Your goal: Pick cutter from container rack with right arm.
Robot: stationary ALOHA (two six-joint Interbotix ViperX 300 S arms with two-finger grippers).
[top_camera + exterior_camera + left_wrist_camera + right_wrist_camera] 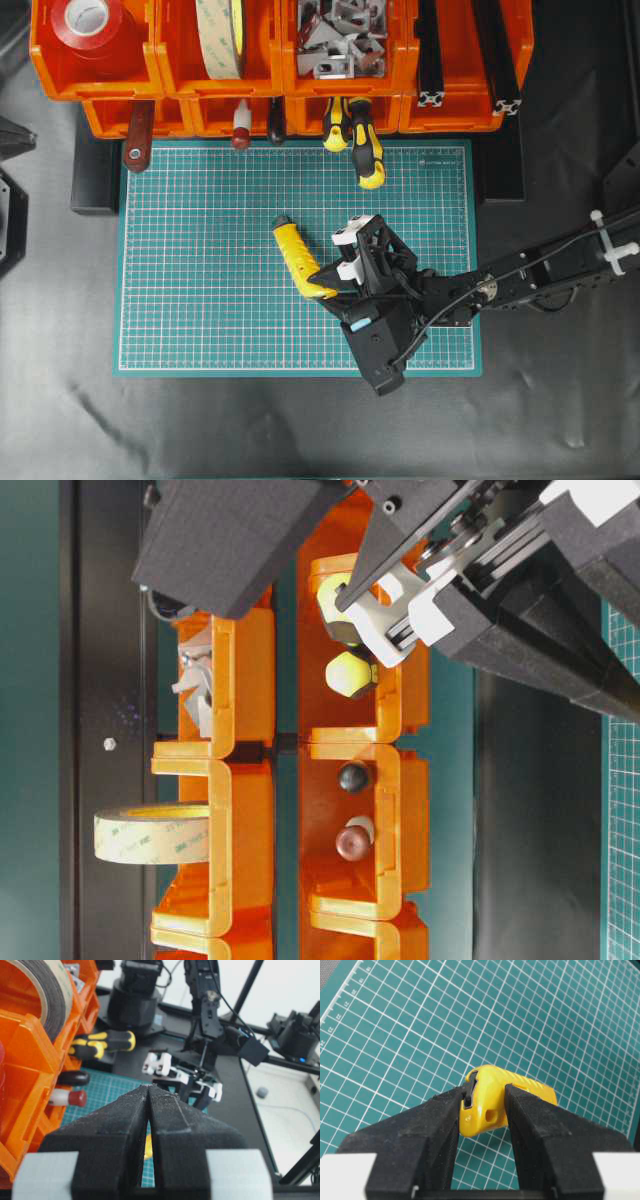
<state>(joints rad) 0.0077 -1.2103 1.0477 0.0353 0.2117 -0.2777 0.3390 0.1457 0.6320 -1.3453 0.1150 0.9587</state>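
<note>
the right gripper [482, 1110] has its black fingers [440, 1120] clamped on the butt end of the cutter [297, 259], which sits over the middle of the green mat [200, 270], well clear of the container rack [250, 110] along the mat's far edge. the cutter's dark tip points toward the rack. the left gripper [149, 1091] has its fingers pressed together on nothing.
</note>
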